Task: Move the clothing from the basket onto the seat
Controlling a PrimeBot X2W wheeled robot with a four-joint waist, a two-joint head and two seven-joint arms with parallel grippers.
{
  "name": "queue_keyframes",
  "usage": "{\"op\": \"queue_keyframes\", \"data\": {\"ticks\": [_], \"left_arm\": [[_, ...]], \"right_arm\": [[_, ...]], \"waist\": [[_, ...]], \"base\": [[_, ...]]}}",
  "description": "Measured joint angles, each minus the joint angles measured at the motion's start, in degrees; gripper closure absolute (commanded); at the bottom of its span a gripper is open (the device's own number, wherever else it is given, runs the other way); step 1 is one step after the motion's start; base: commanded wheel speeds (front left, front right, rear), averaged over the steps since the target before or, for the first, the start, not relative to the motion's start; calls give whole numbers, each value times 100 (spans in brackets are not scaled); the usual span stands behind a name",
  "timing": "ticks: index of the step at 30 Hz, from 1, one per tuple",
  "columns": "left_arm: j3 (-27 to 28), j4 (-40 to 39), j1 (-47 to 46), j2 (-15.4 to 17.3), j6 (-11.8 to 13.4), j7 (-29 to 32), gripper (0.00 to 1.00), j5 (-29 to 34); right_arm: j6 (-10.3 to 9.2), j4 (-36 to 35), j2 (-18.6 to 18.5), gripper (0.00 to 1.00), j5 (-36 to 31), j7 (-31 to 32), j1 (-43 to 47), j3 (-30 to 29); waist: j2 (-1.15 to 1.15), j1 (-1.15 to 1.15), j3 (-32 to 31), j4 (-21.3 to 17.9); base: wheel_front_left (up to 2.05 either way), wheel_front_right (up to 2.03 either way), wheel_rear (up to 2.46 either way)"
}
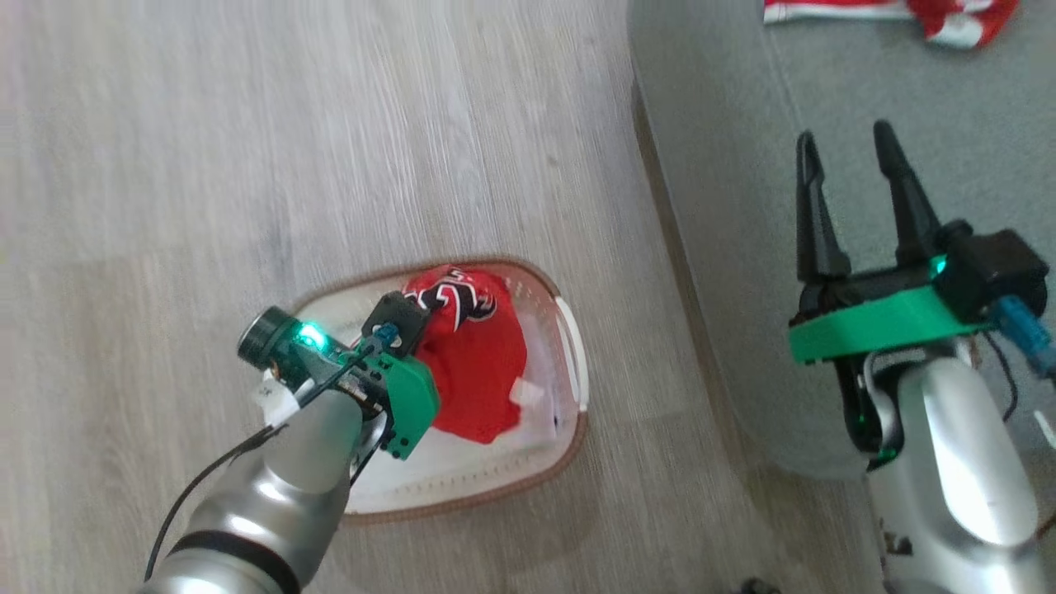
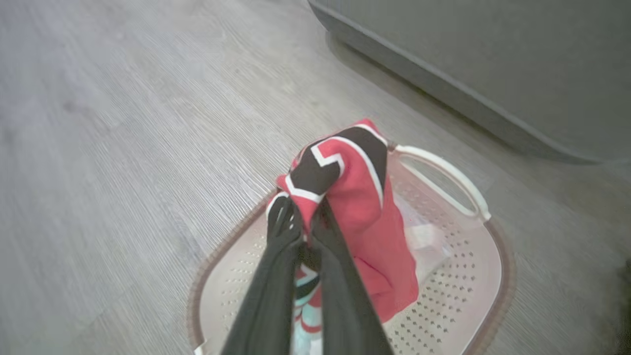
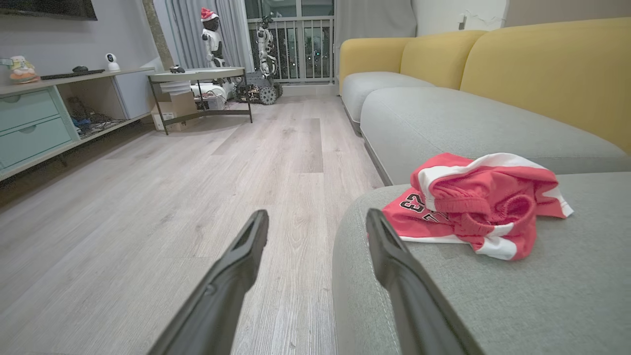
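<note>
Left fingers (image 2: 281, 231) pinch the red garment (image 2: 365, 212) over the basket (image 2: 463, 281), seemingly lifted; right fingers (image 3: 246, 246) spread, empty.

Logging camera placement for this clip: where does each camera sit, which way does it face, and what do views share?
Head: up high, faces down on basket, seat; left gripper, right gripper show.
Left wrist: along its fingers, shut on red jersey over basket.
Right wrist: level across seat toward red shorts; open fingers show.
Shared: head and left wrist both show red jersey, basket.
</note>
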Motion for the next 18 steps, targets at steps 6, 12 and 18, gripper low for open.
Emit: {"op": "queue_keyframes", "data": {"ticks": [6,12,18], "left_arm": [[53,-445,81,-12,-5,-43,100,-275],[9,-937,206,-19,-68,-43,100,-524],[-141,-1581,274,-26,-105,62,100,-1067]], "right_arm": [[0,80,0,0,-73,0,350,-71],[0,131,0,0,-133,0,625,-111],[0,190,0,0,-201,0,911,-176]], "waist": [[0,0,-613,125],[0,0,-1086,225],[0,0,-1591,346]], "base": [[0,0,0],[0,0,0],[0,0,0]]}}
